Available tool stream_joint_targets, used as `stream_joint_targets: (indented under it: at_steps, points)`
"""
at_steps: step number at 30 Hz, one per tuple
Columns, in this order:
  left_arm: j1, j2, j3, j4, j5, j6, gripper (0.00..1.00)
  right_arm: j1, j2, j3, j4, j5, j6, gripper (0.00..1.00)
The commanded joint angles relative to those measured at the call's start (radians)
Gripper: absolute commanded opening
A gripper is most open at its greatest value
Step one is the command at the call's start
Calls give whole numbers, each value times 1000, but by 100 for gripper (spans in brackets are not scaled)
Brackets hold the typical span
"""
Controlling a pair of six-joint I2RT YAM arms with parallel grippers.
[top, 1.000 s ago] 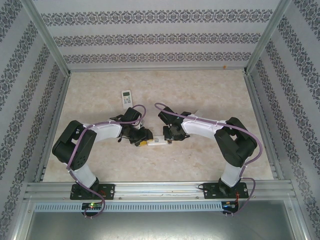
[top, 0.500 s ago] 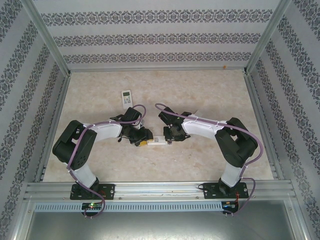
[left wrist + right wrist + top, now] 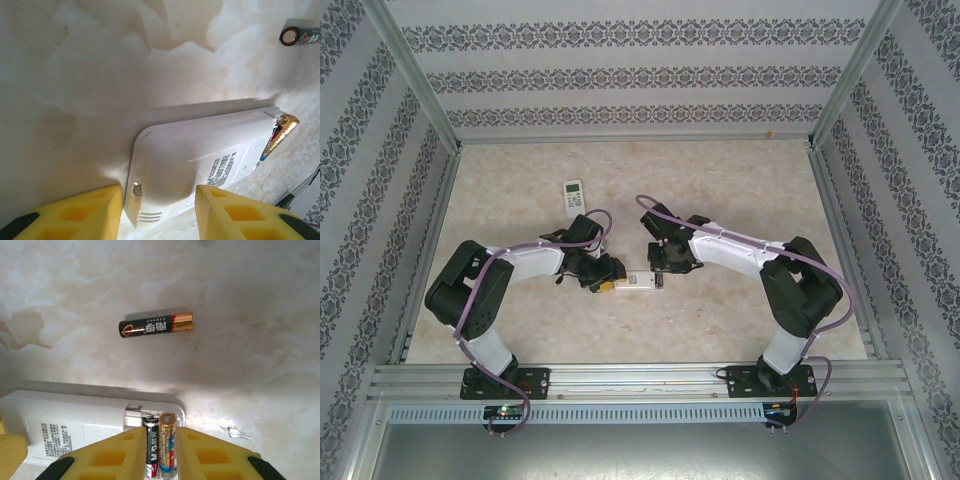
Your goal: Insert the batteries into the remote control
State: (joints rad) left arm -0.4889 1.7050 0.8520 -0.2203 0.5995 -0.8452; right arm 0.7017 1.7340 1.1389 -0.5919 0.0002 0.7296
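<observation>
A white remote [image 3: 200, 155] lies face down on the marble table, also seen from above [image 3: 641, 283]. My left gripper [image 3: 157, 196] is shut on its near end, with a yellow finger against each long side. Two batteries [image 3: 161, 442] lie side by side in the open compartment at the remote's [image 3: 75, 420] other end: one black, one gold with blue and red. My right gripper [image 3: 161, 432] hovers over them, its jaws open only about as wide as the pair. One loose black-and-copper battery [image 3: 156, 326] lies on the table beyond, also in the left wrist view [image 3: 300, 36].
A second, smaller white remote [image 3: 573, 193] lies farther back on the left. Metal frame rails [image 3: 430, 240] and patterned walls border the table on both sides and at the back. Both arms meet near the table's middle [image 3: 720, 190].
The right gripper's jaws have parted slightly and the right arm has drawn back a little from the remote's end. The left arm and the remote have stayed put.
</observation>
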Motion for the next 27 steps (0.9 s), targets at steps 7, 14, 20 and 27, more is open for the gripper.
stream_joint_targets:
  at_steps: [7,14,20,27]
  points:
    - [7,44,13,10,-7,17,44,-10,25,17,-10,-23,8,20]
    - [6,49,15,13,-6,15,44,-10,37,-9,1,-38,7,19]
    - [6,51,18,11,-5,15,44,-6,57,-13,5,-51,8,19]
    - [6,51,14,9,-6,15,44,-3,58,-29,3,-50,10,16]
